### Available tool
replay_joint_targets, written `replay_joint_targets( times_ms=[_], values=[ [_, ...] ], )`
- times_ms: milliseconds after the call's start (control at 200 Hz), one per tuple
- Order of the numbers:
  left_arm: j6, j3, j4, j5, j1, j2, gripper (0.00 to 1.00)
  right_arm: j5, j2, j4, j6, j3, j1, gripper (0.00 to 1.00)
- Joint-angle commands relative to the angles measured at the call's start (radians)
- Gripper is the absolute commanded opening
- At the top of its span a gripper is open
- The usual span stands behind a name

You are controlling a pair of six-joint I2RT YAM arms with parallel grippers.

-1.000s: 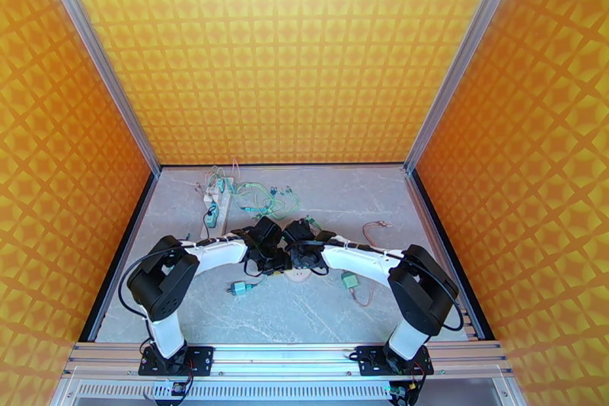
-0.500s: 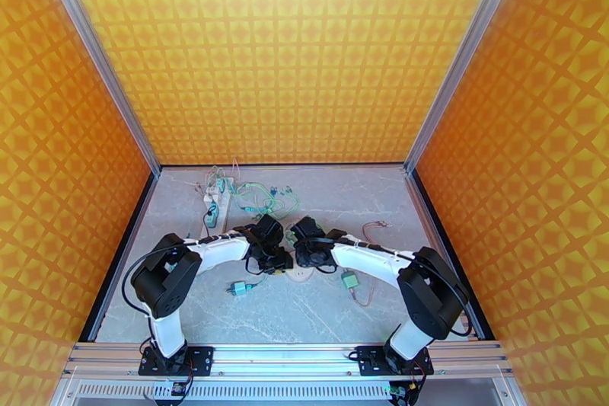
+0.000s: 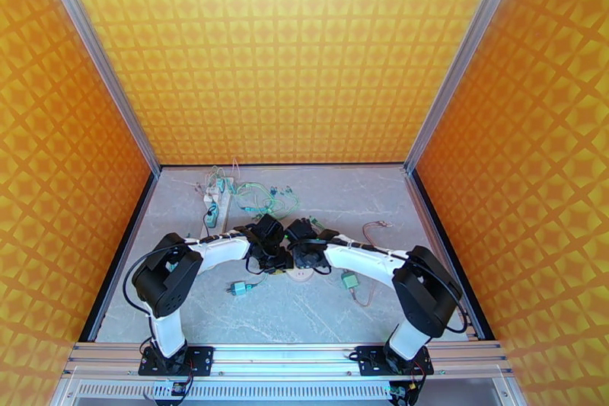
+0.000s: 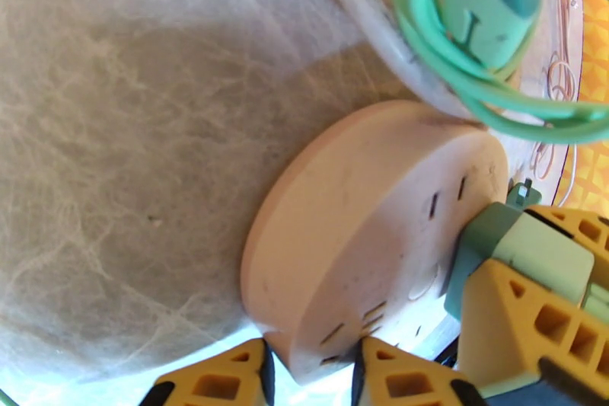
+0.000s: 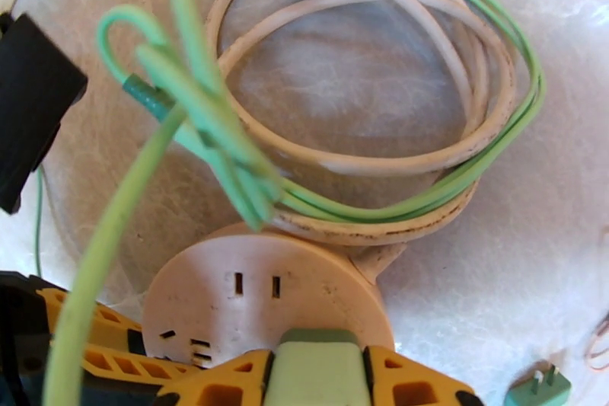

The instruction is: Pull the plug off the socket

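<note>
Top external view: the left gripper (image 3: 275, 261) and right gripper (image 3: 303, 257) meet over the round beige plastic socket disc (image 3: 301, 276); the contact points are hidden under the wrists. Left wrist view: the left jaws are clenched on the disc rim, bracing it. Right wrist view: the right jaws are clamped on the green rectangular plug (image 5: 316, 369), seated in the disc face on the side nearest that wrist. The prongs are hidden, so extraction probably runs straight off the face. A looped green cable (image 5: 205, 133) crosses this view.

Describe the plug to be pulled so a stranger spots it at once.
On the grey table, find the round beige socket near its middle. The plug is the pale green block seated on its face, clamped by the right pincer; its lookalike lies loose.
</note>
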Motion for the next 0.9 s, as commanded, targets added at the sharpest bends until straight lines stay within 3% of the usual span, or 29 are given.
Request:
replay_joint_targets(
  times_ms=[0,245,425,580,895],
  values=[
    [0.025,-0.065,-0.099,-0.12,-0.03,0.133,0.3,-0.126,0.023,0.091,0.022,0.057,0.08,0.26],
    [0.027,-0.071,-0.098,-0.121,-0.03,0.134,0.3,-0.109,-0.05,0.097,0.009,0.029,0.054,0.26],
    [0.025,-0.074,-0.098,-0.12,-0.031,0.131,0.3,-0.228,-0.126,0.188,0.055,-0.067,-0.044,0.26],
    [0.027,-0.07,-0.096,-0.121,-0.036,0.132,0.3,-0.253,-0.127,0.185,0.055,-0.056,-0.053,0.26],
    [0.036,-0.048,-0.108,-0.12,-0.046,0.141,0.3,-0.115,0.005,0.03,0.006,0.095,0.077,0.26]
  ],
)
